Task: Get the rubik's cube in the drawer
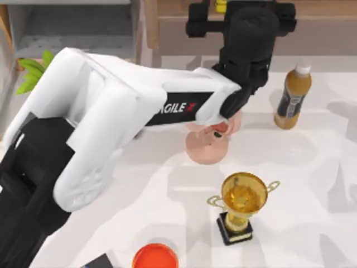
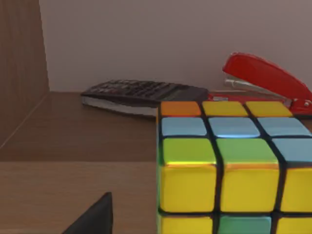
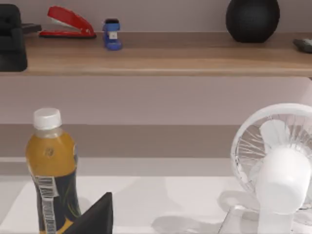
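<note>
The rubik's cube (image 2: 229, 165), yellow, green and light blue with dark grid lines, rests on the long brown shelf (image 2: 73, 141). In the top view a sliver of the cube's yellow (image 1: 221, 5) shows at the back edge. My left gripper (image 1: 231, 19) has reached over the table to the shelf and stands open right at the cube. One dark fingertip (image 2: 92, 217) sits apart from the cube's side. The drawer (image 1: 67, 42), with grey inner walls, is at the back left. My right gripper (image 3: 156, 222) is parked and open, facing the bottle.
A calculator (image 2: 141, 92) and a red stapler (image 2: 265, 78) lie behind the cube. On the table stand an orange bottle (image 1: 293, 97), a gold trophy (image 1: 241, 204), a pink object (image 1: 212, 142), a red bowl (image 1: 155, 257) and a white fan (image 3: 275, 165).
</note>
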Motion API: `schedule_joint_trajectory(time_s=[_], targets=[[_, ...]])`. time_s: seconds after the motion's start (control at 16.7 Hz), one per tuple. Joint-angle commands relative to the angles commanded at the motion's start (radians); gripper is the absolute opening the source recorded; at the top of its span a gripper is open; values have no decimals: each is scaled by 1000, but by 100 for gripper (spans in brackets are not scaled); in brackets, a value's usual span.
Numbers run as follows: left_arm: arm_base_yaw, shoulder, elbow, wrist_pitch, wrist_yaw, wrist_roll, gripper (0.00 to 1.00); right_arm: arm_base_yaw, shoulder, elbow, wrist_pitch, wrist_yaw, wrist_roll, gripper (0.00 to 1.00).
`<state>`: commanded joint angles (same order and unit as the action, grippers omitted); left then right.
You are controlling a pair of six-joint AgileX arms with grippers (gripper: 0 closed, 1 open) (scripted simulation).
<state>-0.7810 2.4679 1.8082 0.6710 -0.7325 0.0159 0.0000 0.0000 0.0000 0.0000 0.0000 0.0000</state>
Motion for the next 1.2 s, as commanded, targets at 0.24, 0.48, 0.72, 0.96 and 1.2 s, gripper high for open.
schedule_joint_trajectory(time_s=[0.24, 0.48, 0.72, 0.96, 1.2], targets=[[29, 75, 123, -46, 29, -2, 100, 0, 0, 0, 0, 0, 0, 100], [36, 113, 159, -50, 37, -5, 100, 0, 0, 0, 0, 0, 0, 100], [36, 113, 159, -50, 37, -5, 85, 0, 0, 0, 0, 0, 0, 100], [36, 113, 159, -50, 37, -5, 55, 0, 0, 0, 0, 0, 0, 100], [36, 113, 159, -50, 37, -5, 25, 0, 0, 0, 0, 0, 0, 100]])
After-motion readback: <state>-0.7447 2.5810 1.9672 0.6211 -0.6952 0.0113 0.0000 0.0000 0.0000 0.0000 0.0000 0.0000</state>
